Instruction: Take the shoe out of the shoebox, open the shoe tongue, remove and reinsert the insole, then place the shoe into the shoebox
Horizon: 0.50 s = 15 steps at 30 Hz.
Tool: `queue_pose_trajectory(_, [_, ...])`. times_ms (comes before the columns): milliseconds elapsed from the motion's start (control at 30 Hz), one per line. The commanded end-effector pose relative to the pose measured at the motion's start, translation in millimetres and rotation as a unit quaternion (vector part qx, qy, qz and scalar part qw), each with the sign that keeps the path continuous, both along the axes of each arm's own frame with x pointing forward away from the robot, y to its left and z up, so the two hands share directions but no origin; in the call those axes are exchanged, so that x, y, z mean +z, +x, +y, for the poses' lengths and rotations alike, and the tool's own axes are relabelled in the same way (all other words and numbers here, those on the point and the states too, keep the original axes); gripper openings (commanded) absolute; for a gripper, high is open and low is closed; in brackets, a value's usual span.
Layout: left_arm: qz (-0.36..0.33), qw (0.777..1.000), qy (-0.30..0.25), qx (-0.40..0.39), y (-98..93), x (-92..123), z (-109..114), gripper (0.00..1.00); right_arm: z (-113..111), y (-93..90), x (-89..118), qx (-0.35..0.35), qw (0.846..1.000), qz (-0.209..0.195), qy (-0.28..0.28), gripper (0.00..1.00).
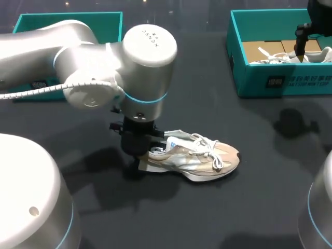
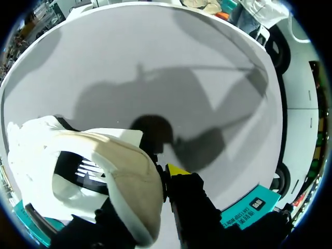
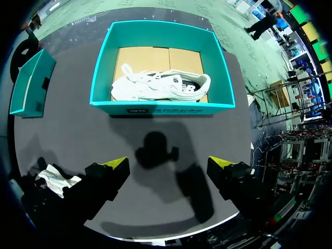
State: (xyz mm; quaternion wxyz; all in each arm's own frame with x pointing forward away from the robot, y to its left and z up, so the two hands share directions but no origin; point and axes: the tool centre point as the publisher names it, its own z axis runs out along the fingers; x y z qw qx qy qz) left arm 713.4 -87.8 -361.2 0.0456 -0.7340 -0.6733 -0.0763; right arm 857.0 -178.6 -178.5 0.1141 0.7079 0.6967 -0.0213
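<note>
While the left claw stands nearly closed, here's the layout, left to right.

- Far left: a second open teal shoebox, lying well away from the action.
- Left claw (image 1: 139, 153): down at the heel end of the beige shoe (image 1: 194, 158). In the left wrist view the heel collar fills the space right by the claw, and it's most likely pinching it, not just resting against it.
- Beige shoe: out on the desk (image 1: 233, 207), upright on its sole with laces and opening facing up. Its long axis runs across the desk, heel at the left claw and toe pointing to my right.
- Shoebox (image 1: 270, 83): far right corner, holding a white shoe (image 3: 161, 85), well apart from the beige one.
- Right claw (image 3: 167, 165): spread wide and holding nothing, hovering just short of the shoebox with the box ahead of it.

My read is that takeout is done and the tongue is next. The left arm is much nearer and is on the heel, so it makes the natural anchor. The right claw would have to come back across to mid-shoe and approach from the toe side along that axis. If the heel isn't actually clamped, I'd expect the shoe to slide when the tongue gets pulled.
</note>
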Motion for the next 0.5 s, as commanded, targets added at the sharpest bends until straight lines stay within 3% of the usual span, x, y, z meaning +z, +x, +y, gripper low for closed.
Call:
queue_pose_trajectory(33, [-0.001, 1.000, 0.004, 0.002, -0.6, -20.9, -10.1, 0.00, 0.3, -0.1, -0.4, 0.000, 1.000, 0.000, 0.000, 1.00])
queue_pose_trajectory(367, [-0.001, 1.000, 0.009, 0.006, -10.7, -27.9, -9.1, 0.00, 0.3, -0.1, -0.4, 0.000, 1.000, 0.000, 0.000, 1.00])
queue_pose_trajectory(400, [0.000, 1.000, 0.007, 0.006, -11.3, -26.4, -7.5, 0.07, 0.3, -0.1, -0.4, 0.000, 1.000, 0.000, 0.000, 1.00])
queue_pose_trajectory(433, [-0.001, 1.000, 0.004, 0.005, -12.2, -24.8, -6.1, 0.33, 0.3, -0.1, -0.4, 0.000, 1.000, 0.000, 0.000, 1.00])
queue_pose_trajectory(467, [-0.002, 1.000, 0.001, 0.004, -11.3, -21.8, -5.2, 0.47, 0.3, -0.1, -0.4, 0.000, 1.000, 0.000, 0.000, 1.00])
queue_pose_trajectory(500, [-0.002, 1.000, -0.004, 0.003, -12.0, -18.6, -3.5, 0.79, 0.3, -0.1, -0.4, 0.000, 1.000, 0.000, 0.000, 1.00])
